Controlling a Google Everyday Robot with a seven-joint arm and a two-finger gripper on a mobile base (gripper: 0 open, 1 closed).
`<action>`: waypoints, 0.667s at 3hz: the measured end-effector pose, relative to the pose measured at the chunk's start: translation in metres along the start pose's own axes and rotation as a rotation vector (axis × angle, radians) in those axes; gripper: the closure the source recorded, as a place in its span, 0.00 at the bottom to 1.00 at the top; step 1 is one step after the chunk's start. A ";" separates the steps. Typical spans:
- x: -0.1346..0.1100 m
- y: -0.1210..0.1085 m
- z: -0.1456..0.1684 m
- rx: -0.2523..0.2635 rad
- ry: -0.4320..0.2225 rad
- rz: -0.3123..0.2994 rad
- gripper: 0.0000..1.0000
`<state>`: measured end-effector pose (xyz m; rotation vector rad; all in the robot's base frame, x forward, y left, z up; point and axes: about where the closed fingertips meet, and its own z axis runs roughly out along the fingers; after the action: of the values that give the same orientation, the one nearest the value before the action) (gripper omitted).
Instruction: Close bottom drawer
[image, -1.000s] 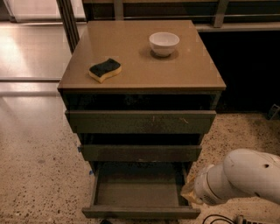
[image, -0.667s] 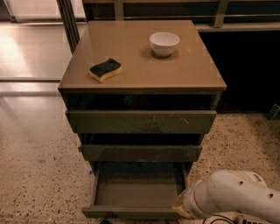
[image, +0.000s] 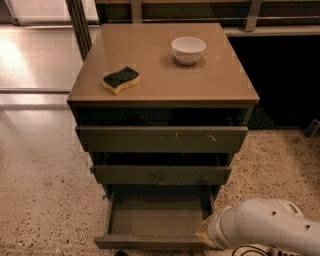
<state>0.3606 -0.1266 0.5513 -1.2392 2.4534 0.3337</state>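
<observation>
Bottom drawer (image: 155, 221) open; end effector (image: 204, 234) at its front-right corner

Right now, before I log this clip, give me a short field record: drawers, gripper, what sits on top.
bottom drawer: pulled out, grey floor showing
middle drawer: further in
top drawer: further in, front scratched
gripper: at bottom drawer's front right corner
cabinet top: sponge left front, white bowl right rear
task: not yet done
</observation>
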 end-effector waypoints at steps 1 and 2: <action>0.001 0.004 0.009 -0.047 -0.025 0.037 1.00; 0.007 0.005 0.041 -0.135 -0.091 0.126 1.00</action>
<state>0.3616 -0.1141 0.5116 -1.0970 2.4703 0.5856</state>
